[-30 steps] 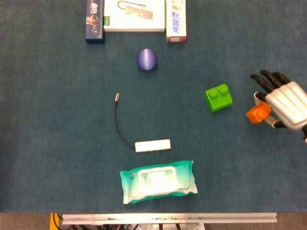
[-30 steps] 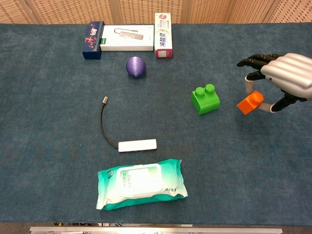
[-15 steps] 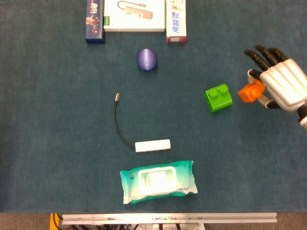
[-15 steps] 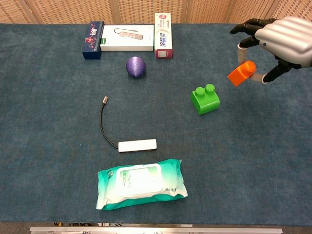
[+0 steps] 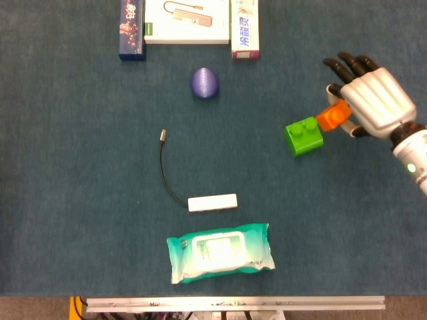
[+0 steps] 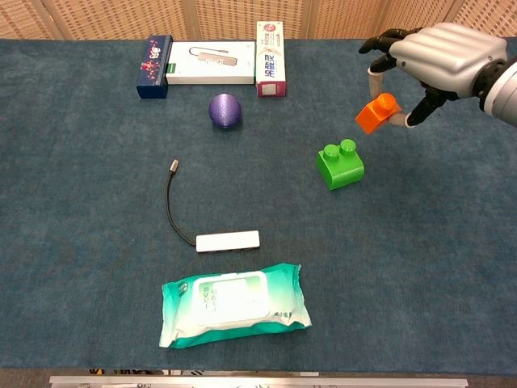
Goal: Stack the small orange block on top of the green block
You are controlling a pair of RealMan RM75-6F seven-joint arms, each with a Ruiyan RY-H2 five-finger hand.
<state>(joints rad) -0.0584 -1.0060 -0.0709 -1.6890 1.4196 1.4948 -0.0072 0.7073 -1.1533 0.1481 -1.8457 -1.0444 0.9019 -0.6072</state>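
Observation:
The green block [image 5: 305, 137] [image 6: 340, 165] sits on the blue cloth, right of centre, studs up. My right hand [image 5: 368, 100] [image 6: 432, 56] holds the small orange block [image 5: 332, 116] [image 6: 376, 113] in the air, pinched under its fingers. The orange block hangs above and just to the right of the green one, not touching it. My left hand shows in neither view.
A purple ball [image 5: 204, 83] lies behind centre. Three boxes [image 5: 187, 21] line the far edge. A white adapter with a black cable [image 5: 212, 203] lies mid-table, and a green wipes pack [image 5: 219, 253] sits near the front edge.
My right hand has lifted the orange block and carried it left, from beside the green block's right to just above its right edge.

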